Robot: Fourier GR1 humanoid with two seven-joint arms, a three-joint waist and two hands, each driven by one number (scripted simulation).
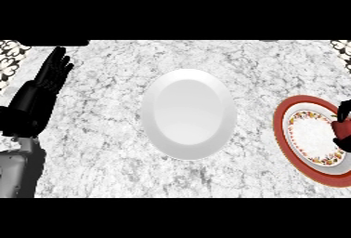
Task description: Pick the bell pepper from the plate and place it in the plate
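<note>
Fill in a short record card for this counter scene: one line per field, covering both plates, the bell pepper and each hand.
white plate: centre of counter, nothing on it
red-rimmed plate: right edge, floral band
bell pepper: red, on the red-rimmed plate, partly hidden
right hand: at right edge, fingers curled round the bell pepper
left hand: open, resting at left, fingers up

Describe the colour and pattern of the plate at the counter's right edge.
The right plate has a red rim and a white centre ringed by a floral band, seen in the head view.
</note>
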